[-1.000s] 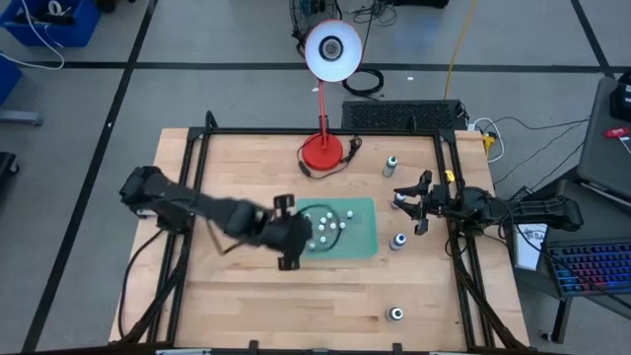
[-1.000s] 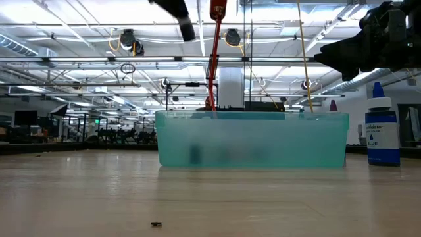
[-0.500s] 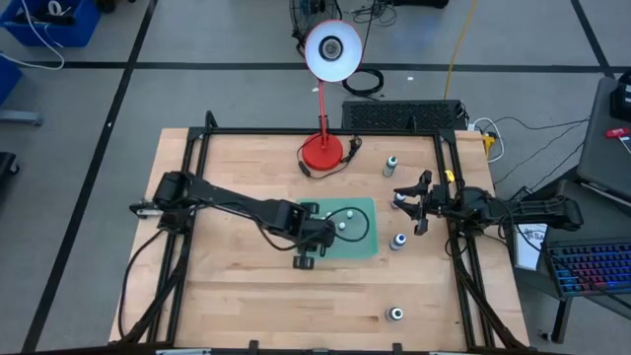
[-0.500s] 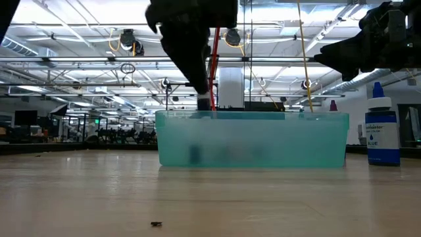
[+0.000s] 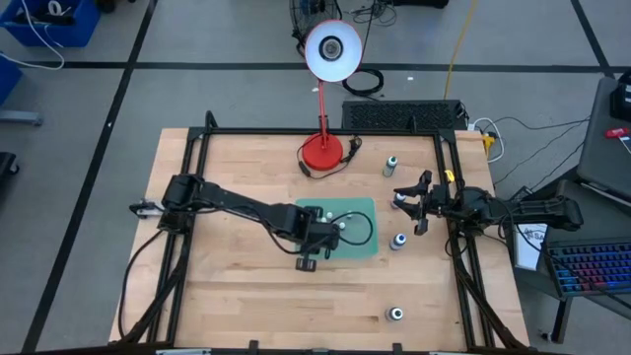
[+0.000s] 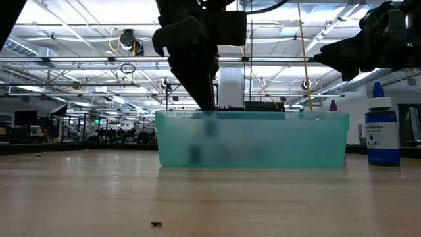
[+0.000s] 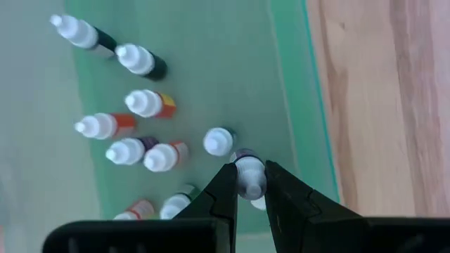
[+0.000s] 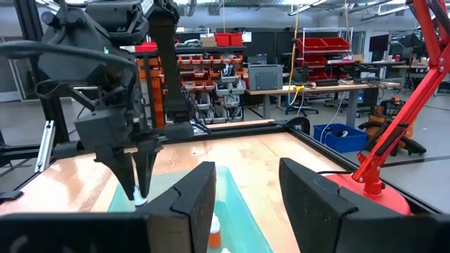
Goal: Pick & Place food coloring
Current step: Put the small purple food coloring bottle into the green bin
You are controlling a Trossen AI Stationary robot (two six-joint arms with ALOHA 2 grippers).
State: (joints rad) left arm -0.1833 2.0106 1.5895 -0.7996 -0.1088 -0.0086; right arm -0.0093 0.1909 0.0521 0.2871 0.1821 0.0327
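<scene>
A green translucent bin (image 5: 360, 235) (image 6: 253, 138) stands mid-table and holds several small food coloring bottles (image 7: 133, 105) with white tops, standing on the bin's floor. My left gripper (image 5: 317, 240) (image 7: 249, 169) reaches down into the bin's left part, shut on one small bottle (image 7: 248, 176). Larger bottles stand on the wood to the right (image 5: 399, 240) (image 5: 391, 165) (image 5: 395, 315); one shows blue in the low view (image 6: 381, 128). My right gripper (image 5: 407, 202) (image 8: 246, 179) waits open, right of the bin. My left gripper pinches a small food coloring bottle between its two fingertips (image 7: 226, 184), coming from above and pointing down. The bottle's white end (image 8: 137, 199) sticks out below the tips. It hangs inside the bin; whether it touches the floor I cannot tell.
A red-based desk lamp (image 5: 322, 150) stands at the table's far edge with its cord (image 5: 355, 229) lying by its base. The black frame rails (image 5: 187, 197) run along the table's left and right sides. Bare wood (image 5: 296, 296) lies near the front edge.
My left gripper has moved toward the table's right, over the bin, and then down past the bin's rim, carrying the small bottle with it. My right arm has kept still.
</scene>
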